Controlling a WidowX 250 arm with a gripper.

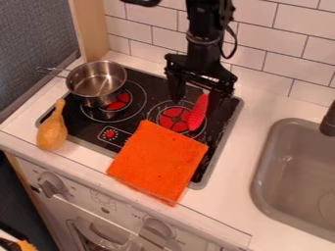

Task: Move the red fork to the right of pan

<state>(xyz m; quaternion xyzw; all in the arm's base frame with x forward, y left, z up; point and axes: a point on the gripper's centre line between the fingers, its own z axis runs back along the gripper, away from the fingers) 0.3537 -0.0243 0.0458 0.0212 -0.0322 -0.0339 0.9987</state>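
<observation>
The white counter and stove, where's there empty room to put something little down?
Best is the bare white counter between the stove and sink. A narrow strip runs between the stove's back edge and the tiles. It's crowded where the gripper hangs over the red thing by the orange cloth.

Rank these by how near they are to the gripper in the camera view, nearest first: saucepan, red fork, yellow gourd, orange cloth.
1. Red fork: right at the gripper.
2. Orange cloth: below, over the stove's front edge.
3. Saucepan: to the left, on the stove.
4. Yellow gourd: farther left, lower down.
</observation>
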